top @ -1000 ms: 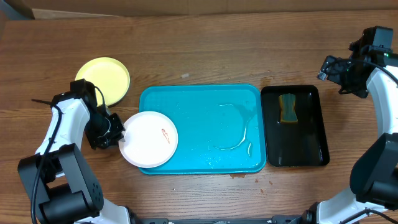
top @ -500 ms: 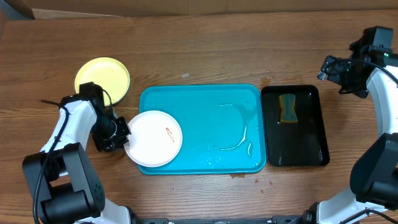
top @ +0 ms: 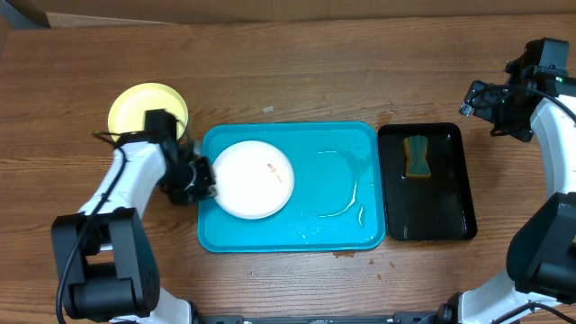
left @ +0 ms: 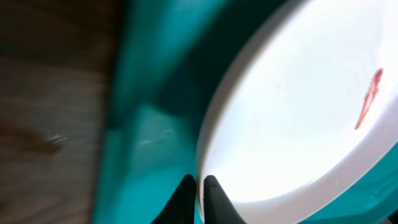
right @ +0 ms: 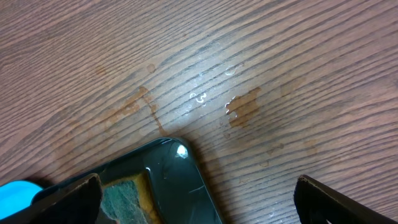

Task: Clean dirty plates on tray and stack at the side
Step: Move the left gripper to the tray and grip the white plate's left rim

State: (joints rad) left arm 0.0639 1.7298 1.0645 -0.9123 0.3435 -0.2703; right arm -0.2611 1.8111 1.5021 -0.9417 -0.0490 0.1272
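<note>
A white plate [top: 256,178] with a small orange-red smear lies in the left part of the turquoise tray [top: 333,225]. My left gripper [top: 200,180] is shut on the plate's left rim. In the left wrist view the two black fingers [left: 199,190] pinch the white plate's rim [left: 298,112] over the tray [left: 149,137]. A pale yellow-green plate [top: 135,108] sits on the table to the upper left of the tray. A third plate does not show. My right gripper [top: 490,108] is open and empty, over bare wood above the black tray; its fingers [right: 199,199] stand wide apart.
A black tray [top: 450,216] holding a green and yellow sponge [top: 417,155] stands right of the turquoise tray; its corner shows in the right wrist view [right: 174,168]. Water streaks lie on the turquoise tray's right half. Wet stains mark the wood near the black tray.
My left gripper has carried the white plate to the right and a little up, from overhanging the tray's left edge to fully inside the tray. The right arm has not moved.
</note>
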